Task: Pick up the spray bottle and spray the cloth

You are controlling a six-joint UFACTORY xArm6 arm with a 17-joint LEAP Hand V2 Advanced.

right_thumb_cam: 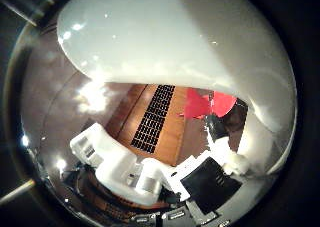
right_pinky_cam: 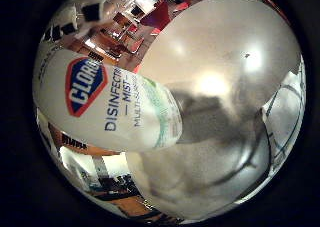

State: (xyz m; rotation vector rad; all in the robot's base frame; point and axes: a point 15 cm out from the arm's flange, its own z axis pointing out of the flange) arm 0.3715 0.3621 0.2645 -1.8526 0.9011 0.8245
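Observation:
The spray bottle (right_pinky_cam: 110, 102) is white with a blue and red label and lies close across my palm in the little finger side view. Behind it is a white table (right_pinky_cam: 240, 42) with a white cloth (right_pinky_cam: 205, 152) with dark lines lying on it. In the thumb side view the bottle's white body (right_thumb_cam: 170, 37) fills much of the picture. My right hand (right_thumb_cam: 130, 172) shows there as white and black fingers bent beside the bottle. The contact between the fingers and the bottle is mostly hidden.
In the thumb side view, red chairs (right_thumb_cam: 208, 105) stand by a wooden panel with a black grille (right_thumb_cam: 155, 117), past the bottle. Room furniture (right_pinky_cam: 125, 27) shows beyond the table's far edge in the little finger side view.

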